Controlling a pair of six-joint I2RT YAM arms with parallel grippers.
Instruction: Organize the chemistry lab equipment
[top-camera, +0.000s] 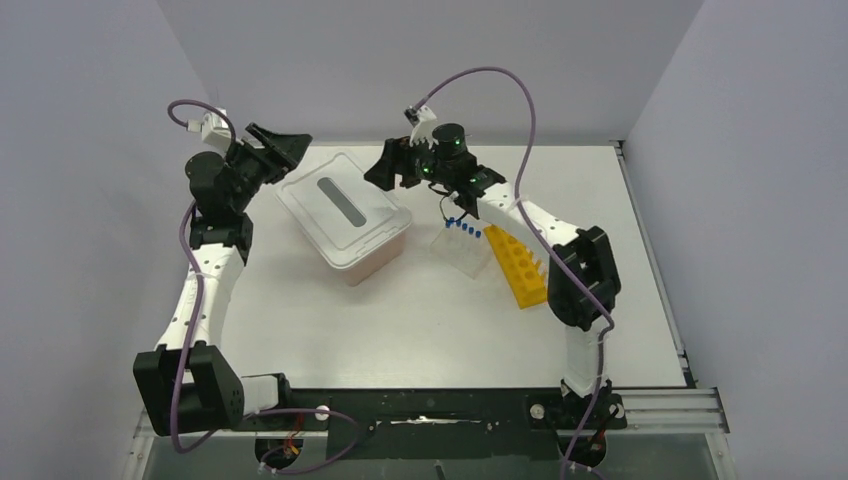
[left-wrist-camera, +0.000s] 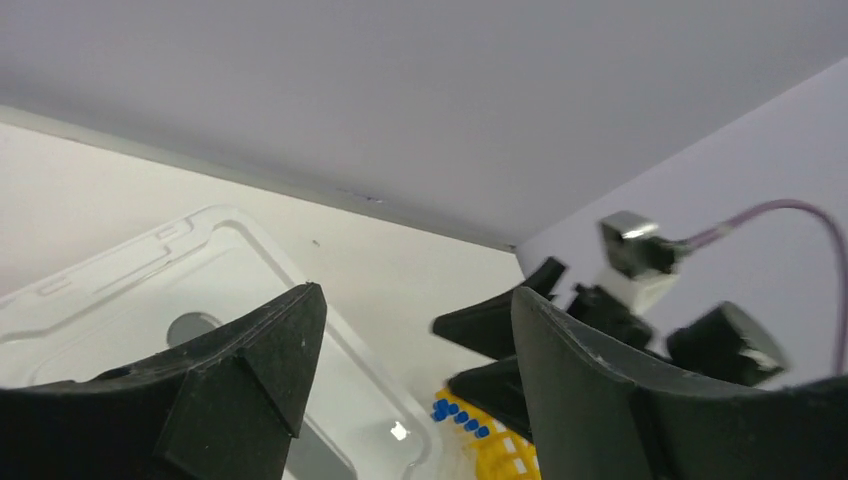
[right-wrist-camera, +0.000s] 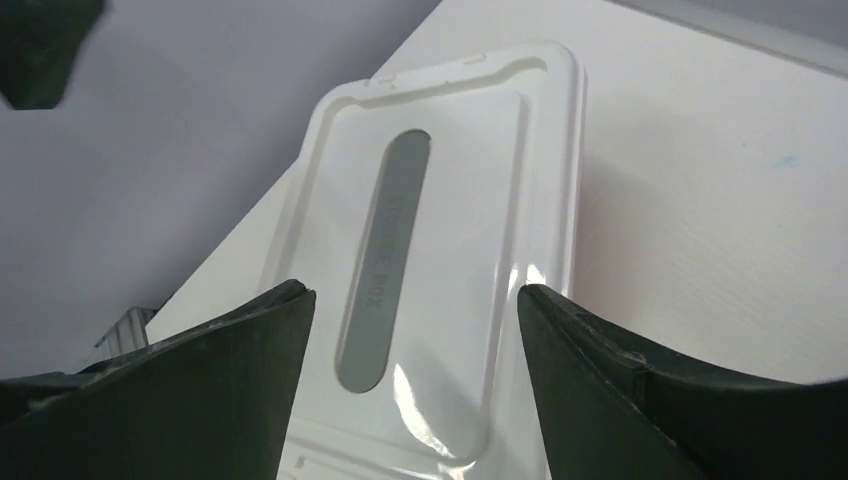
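A clear tube rack (top-camera: 466, 250) holding blue-capped tubes (top-camera: 462, 228) stands right of centre, with the yellow holed rack (top-camera: 520, 266) lying against its right side. The left wrist view also catches the tubes (left-wrist-camera: 460, 417) and the yellow rack (left-wrist-camera: 495, 460). My left gripper (top-camera: 285, 150) hovers open off the far left corner of the lidded tub, nothing between its fingers (left-wrist-camera: 417, 290). My right gripper (top-camera: 385, 166) hovers open off the tub's far right corner, looking down on the lid (right-wrist-camera: 412, 290). Other small items are out of view.
A pink rectangular tub (top-camera: 375, 262) sits left of centre with the white lid (top-camera: 345, 205) on top; the lid shows a grey slot (right-wrist-camera: 385, 270). Purple cables loop above both wrists. The back wall runs close behind both grippers.
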